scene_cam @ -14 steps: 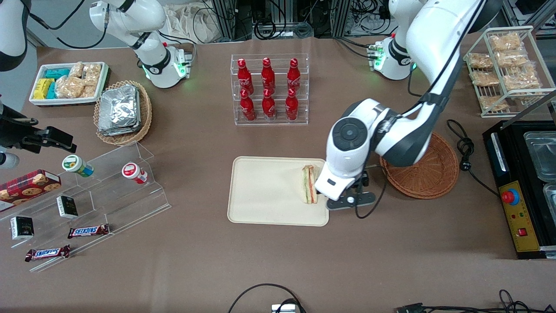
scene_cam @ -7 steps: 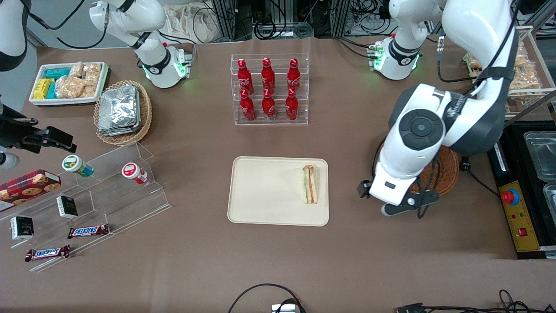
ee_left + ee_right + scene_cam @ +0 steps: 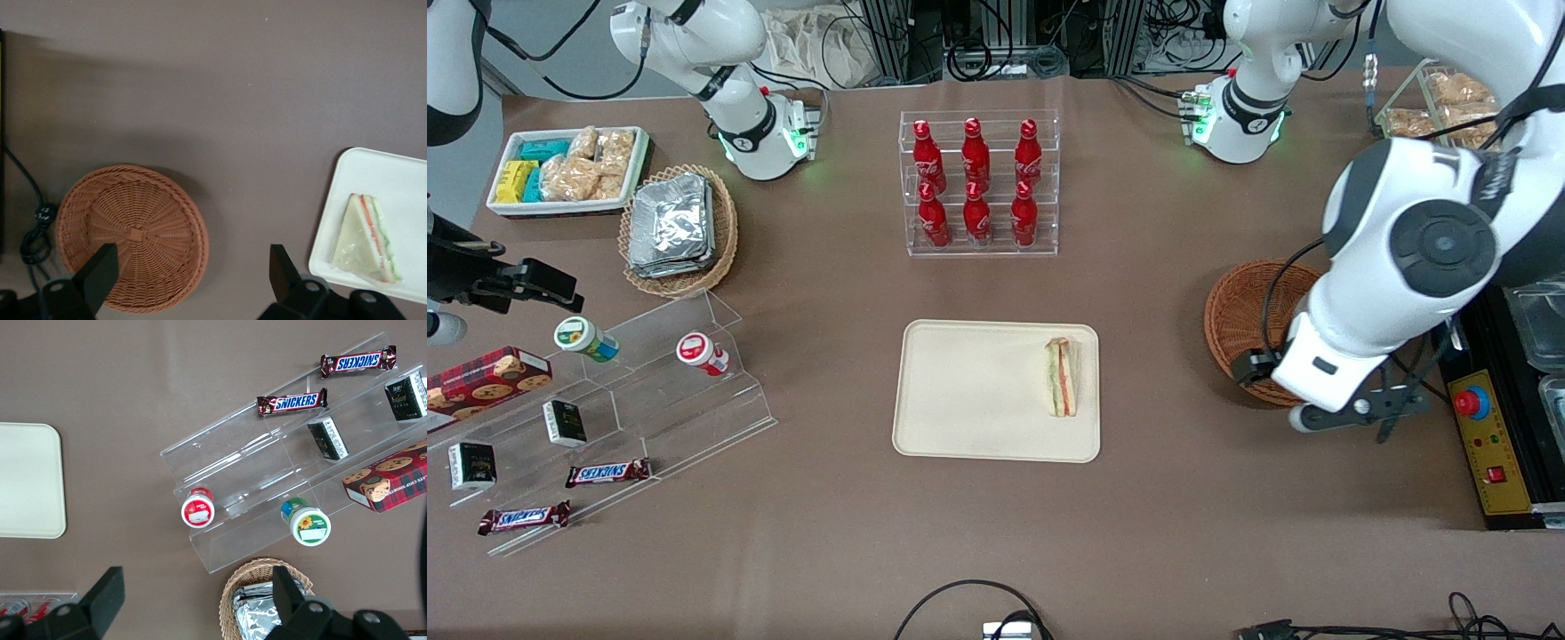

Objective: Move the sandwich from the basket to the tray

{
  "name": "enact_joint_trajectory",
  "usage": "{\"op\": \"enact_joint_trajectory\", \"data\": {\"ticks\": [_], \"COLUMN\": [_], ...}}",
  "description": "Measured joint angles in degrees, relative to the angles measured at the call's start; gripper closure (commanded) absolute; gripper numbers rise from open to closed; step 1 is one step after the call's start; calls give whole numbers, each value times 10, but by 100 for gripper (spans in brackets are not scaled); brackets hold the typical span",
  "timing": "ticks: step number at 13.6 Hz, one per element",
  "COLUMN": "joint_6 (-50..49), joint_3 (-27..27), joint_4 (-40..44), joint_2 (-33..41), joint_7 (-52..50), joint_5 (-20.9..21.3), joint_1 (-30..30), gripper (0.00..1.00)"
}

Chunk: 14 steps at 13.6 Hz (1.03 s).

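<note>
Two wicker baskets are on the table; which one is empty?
The reddish-brown basket under the open gripper at the working arm's end is empty. The lighter tan basket, toward the parked arm's end, holds foil packets.

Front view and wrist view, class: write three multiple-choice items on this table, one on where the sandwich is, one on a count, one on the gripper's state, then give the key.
1. Where is the sandwich?
A. in the basket
B. on the tray
C. on the bare table

2. How many red bottles stand in the clear rack?
A. four
B. six
C. eight

3. What is the gripper doing?
A. open and empty, above the basket
B. shut on the sandwich
C. shut on a bottle

Key: 1 B, it lies on the tray near one short edge. 2 B, two rows of three. 3 A, its fingers stand apart over the empty basket.
</note>
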<state>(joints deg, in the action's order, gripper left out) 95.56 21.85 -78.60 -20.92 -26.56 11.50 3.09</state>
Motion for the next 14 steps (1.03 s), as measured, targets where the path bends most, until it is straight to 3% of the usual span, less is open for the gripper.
{"op": "enact_joint_trajectory", "data": {"ticks": [9, 14], "joint_6": [-72, -126], "joint_3": [-147, -153], "joint_4": [-100, -108], "joint_2": [164, 226], "joint_7": [276, 288], "joint_5": [-64, -95], "joint_1": [-6, -11], "gripper": [0, 0]}}
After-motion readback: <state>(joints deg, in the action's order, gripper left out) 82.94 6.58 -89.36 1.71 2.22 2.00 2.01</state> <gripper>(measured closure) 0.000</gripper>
